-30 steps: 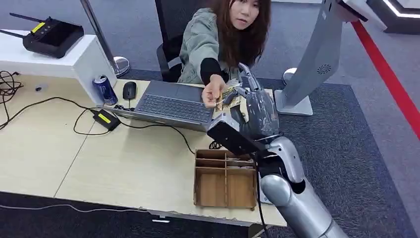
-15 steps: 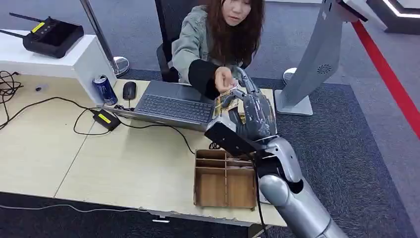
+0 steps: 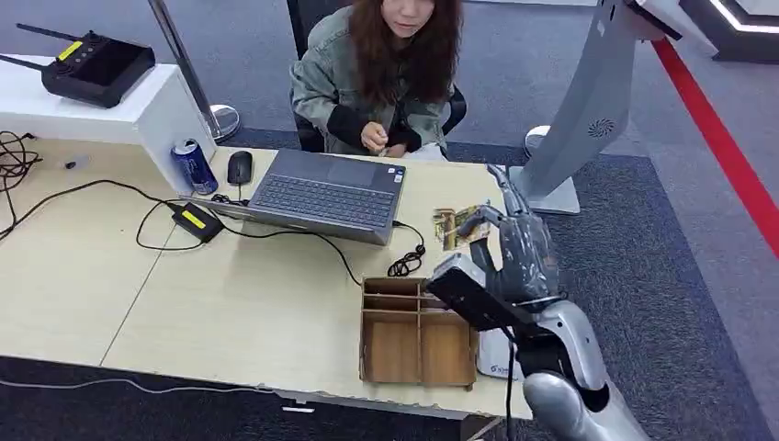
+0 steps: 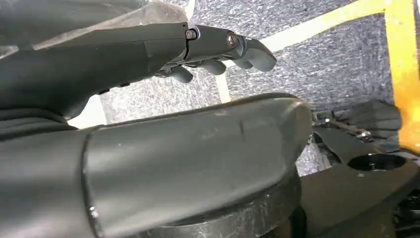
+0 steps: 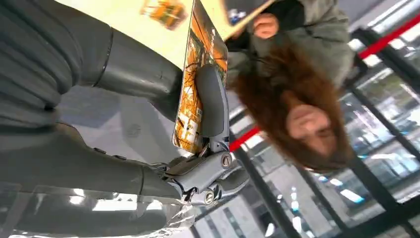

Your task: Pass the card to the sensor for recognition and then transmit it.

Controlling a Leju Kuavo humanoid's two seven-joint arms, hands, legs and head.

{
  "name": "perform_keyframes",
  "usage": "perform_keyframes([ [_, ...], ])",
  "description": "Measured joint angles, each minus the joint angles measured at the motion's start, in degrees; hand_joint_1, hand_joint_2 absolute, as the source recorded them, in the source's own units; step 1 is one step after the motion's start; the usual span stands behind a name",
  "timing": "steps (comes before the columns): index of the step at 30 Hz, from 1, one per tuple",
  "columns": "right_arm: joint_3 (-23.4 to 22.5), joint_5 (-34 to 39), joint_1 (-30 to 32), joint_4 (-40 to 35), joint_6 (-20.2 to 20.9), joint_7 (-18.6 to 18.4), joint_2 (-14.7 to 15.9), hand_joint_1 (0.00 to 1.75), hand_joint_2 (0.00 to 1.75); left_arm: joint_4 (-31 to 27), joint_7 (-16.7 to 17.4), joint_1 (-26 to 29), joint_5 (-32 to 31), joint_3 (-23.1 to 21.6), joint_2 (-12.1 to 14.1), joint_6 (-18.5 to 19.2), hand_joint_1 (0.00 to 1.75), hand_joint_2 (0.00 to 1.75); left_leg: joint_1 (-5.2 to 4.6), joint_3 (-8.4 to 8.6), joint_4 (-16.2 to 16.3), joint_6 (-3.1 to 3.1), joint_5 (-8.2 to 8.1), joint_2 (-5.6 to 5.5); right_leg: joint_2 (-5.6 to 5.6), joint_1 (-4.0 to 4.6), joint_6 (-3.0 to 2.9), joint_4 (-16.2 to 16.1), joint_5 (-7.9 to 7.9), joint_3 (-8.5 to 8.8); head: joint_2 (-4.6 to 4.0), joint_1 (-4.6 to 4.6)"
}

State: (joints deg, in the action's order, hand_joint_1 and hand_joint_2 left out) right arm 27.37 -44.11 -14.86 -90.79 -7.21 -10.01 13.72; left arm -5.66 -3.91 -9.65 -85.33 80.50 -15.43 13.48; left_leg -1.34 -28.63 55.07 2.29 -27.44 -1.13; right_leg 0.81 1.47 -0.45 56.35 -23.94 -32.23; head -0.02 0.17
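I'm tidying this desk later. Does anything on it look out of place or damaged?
The desk's front edge looks chipped and ragged below the wooden tray. Black cables sprawl loosely across the top beside the laptop. A drink can stands close to the laptop. Nothing looks spilled.
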Motion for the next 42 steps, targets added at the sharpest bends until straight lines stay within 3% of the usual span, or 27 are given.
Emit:
perform_keyframes([
  [7,-5.1,4.7,8.7,-0.3,-3.2,1.8,2.3,1.75,1.75,0.0,-0.5,0.0,1.3,1.3,0.0,-0.3,0.00,0.00,0.00,-0.01,0.0,0.04,-0.05,0.00,0.00,0.00,0.02,0.0,-0.03,0.00,0.00,-0.02],
  [13,-8.4,9.2,13.2,5.1,-7.2,4.4,2.4,1.75,1.75,0.0,-0.6,-0.1,1.5,2.6,0.0,-0.6,0.00,0.00,0.01,-0.05,0.0,0.01,-0.07,0.00,0.00,0.01,-0.02,0.0,-0.06,0.00,0.00,-0.02],
  [42,-11.1,7.2,14.9,18.9,-11.6,5.1,-0.1,1.75,1.75,0.0,0.0,-0.2,1.0,4.3,0.2,-1.6,0.00,0.00,0.01,-0.04,0.0,0.01,-0.07,0.01,0.00,0.01,-0.02,0.0,-0.07,0.00,0.00,-0.02],
])
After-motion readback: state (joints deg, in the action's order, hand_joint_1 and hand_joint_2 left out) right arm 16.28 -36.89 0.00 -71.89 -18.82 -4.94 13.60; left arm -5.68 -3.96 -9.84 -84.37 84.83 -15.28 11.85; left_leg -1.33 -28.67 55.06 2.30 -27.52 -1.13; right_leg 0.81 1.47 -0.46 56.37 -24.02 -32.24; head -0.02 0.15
